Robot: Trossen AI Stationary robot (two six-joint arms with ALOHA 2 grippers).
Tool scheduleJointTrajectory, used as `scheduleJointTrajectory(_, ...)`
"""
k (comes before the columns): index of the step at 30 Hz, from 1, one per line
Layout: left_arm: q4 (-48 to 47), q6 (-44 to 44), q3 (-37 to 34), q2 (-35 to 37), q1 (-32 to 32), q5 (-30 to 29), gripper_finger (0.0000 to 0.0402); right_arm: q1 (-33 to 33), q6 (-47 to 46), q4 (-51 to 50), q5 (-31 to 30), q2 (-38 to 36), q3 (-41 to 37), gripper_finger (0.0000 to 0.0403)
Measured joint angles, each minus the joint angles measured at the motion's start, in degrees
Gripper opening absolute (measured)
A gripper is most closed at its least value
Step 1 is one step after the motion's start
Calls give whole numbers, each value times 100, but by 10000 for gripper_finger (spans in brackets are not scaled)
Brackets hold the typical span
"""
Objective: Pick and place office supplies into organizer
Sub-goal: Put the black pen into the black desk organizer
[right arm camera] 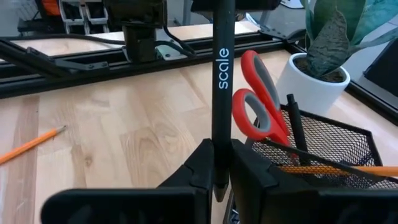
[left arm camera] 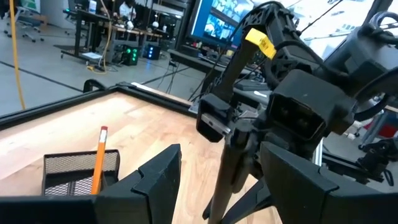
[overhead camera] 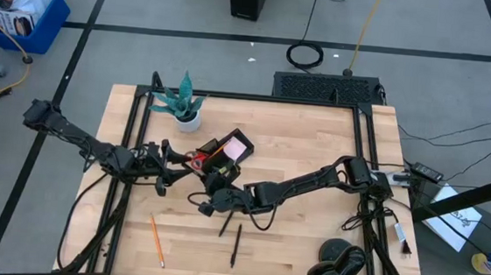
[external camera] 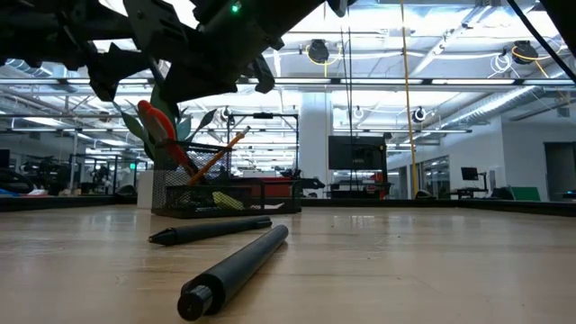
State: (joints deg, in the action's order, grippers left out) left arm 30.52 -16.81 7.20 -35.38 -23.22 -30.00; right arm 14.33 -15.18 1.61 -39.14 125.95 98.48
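Note:
My right gripper (right arm camera: 219, 168) is shut on a black pen (right arm camera: 222, 74) printed "scale", beside the black mesh organizer (right arm camera: 329, 146). My left gripper (left arm camera: 221, 155) is open; its two fingers stand on either side of that pen's far end (left arm camera: 229, 168), and I cannot tell whether they touch it. Both grippers meet just near of the organizer (overhead camera: 224, 153) in the high view. The organizer holds red-handled scissors (right arm camera: 261, 102), an orange pencil (left arm camera: 97, 158), a black pen and a pink sticky pad (overhead camera: 237, 146). My right gripper pinches the black pen near its pointed end (right arm camera: 221, 134) between the two fingers; the tip pokes out just behind them. The pen is lifted clear of the table, and its shaft runs away from the fingers up to my left gripper.
Two more black pens (overhead camera: 225, 224) (overhead camera: 235, 246) lie on the near part of the table, with an orange pencil (overhead camera: 157, 240) to their left. A potted green plant (overhead camera: 186, 108) stands at the far left, close to the organizer. Black frame rails (overhead camera: 131, 137) border the table.

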Motion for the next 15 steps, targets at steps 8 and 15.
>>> scheduleJointTrajectory(8,-28,-1,0,0,-4,115,158,0,-16,-11,-1,0,0,33)
scheduleJointTrajectory(15,-26,-16,0,0,-4,156,69,0,-16,-12,0,0,0,30)
